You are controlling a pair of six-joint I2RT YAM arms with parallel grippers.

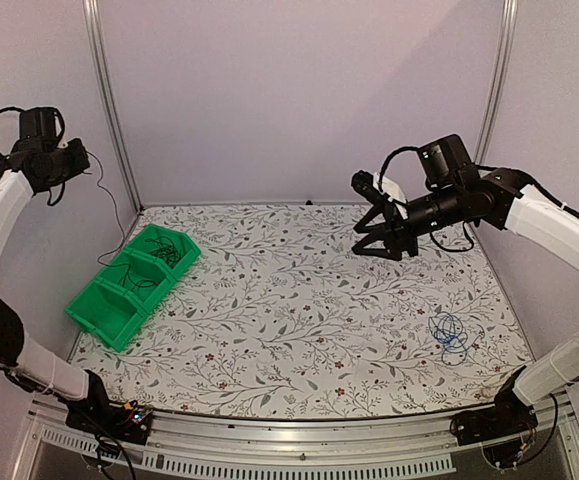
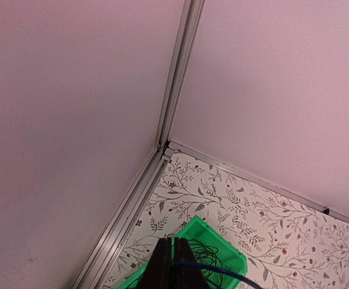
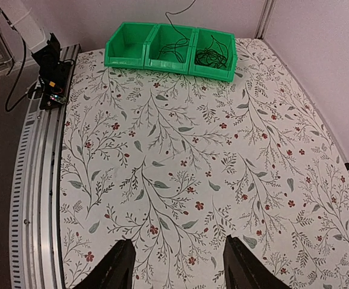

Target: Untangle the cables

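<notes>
Floral-print tabletop [image 1: 289,310]: your left gripper [image 2: 173,256], held high, clamps a thin dark cable [image 1: 112,205] rising from the green plastic three-bay bin [image 1: 94,318], evidently to lower it into the middle bay; your right gripper [image 3: 179,256] hangs with fingers apart and empty, the coiled blue cable [image 1: 450,335] lying nearby.

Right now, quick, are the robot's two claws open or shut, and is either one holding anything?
Left gripper: shut on a thin cable that runs up from the green bin.
Right gripper: open, holding nothing.
</notes>
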